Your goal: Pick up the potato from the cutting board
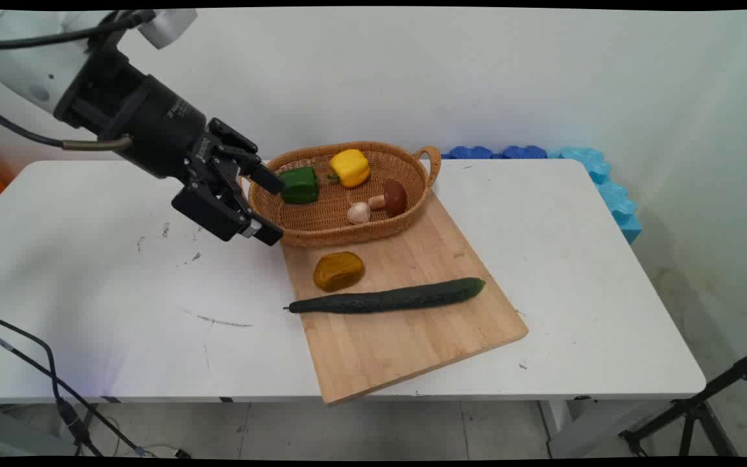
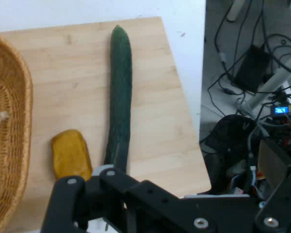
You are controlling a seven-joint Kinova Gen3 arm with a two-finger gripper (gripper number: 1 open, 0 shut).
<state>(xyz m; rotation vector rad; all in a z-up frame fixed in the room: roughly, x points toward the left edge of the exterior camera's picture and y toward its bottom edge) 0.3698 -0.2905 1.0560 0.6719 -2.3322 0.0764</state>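
My gripper [image 1: 274,207] hangs open above the table, just left of a wicker basket [image 1: 347,235], with nothing between its fingers. In the basket lie a green pepper [image 1: 299,185], a yellow pepper [image 1: 349,167], a brown mushroom [image 1: 393,198] and a small white bulb [image 1: 358,212]. The basket rests on the far end of a wooden cutting board [image 1: 406,344]. A brownish potato [image 1: 338,270] and a long cucumber [image 1: 386,299] lie on the board. The hand view looks down on the cucumber [image 2: 120,92], the potato [image 2: 70,155], the board [image 2: 155,121] and the basket's edge [image 2: 14,145].
Blue foam pieces [image 1: 607,185] are stacked against the wall at the table's far right corner. A black tripod leg [image 1: 698,405] stands on the floor at the lower right. Black cables [image 1: 56,389] hang past the table's near left edge.
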